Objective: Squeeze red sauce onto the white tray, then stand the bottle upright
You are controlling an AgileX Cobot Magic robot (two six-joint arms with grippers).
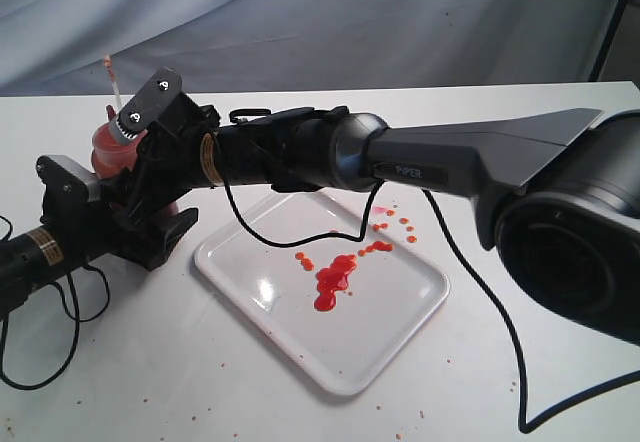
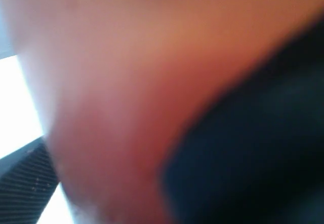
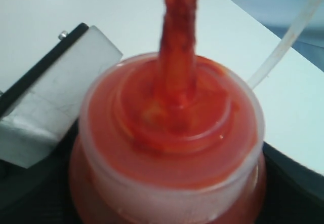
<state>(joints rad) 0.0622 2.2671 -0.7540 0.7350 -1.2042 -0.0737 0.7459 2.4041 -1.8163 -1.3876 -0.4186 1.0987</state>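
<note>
Peeking behind right claw (image 1: pixel 140 152), bottle (image 1: pixel 108 145) mostly hidden

The dark grey right arm (image 1: pixel 420 167) is reaching across the far corner of the glossy white rectangular tray (image 1: pixel 390 312), and its thin black cable (image 1: pixel 290 239) is hanging low over that corner (contact cannot be told). The tray's near half is lying open from above. The translucent plastic squeeze bottle (image 1: pixel 108 144) is standing hemmed in, with the black left arm (image 1: pixel 40 247) blocking its near-left side.
</note>
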